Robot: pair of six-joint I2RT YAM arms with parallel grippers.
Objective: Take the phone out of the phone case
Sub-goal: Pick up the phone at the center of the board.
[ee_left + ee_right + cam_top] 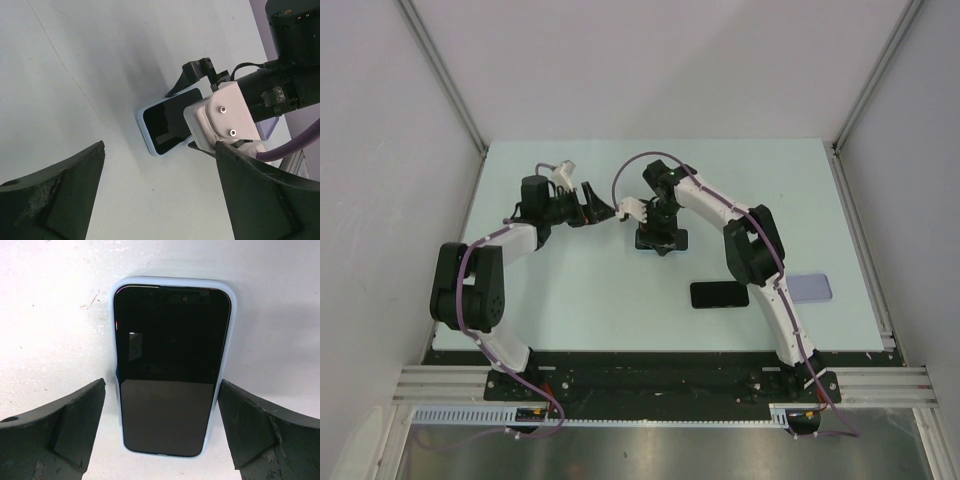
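Note:
A black phone (167, 370) lies screen up in a pale blue case (170, 281) on the table. In the top view the case (681, 240) shows at mid-table, mostly hidden under my right gripper (661, 238). In the right wrist view the right gripper (162, 425) is open, with its fingers on either side of the phone's near end and not touching it. My left gripper (603, 212) is open and empty, just left of the case. The left wrist view shows the left gripper (160, 200), the phone (167, 127) beyond it and the right wrist (225, 112) over the phone.
A second black phone (718, 294) lies bare on the table to the near right. A lavender case (812, 288) lies at the right edge. White walls enclose the table on the left, back and right.

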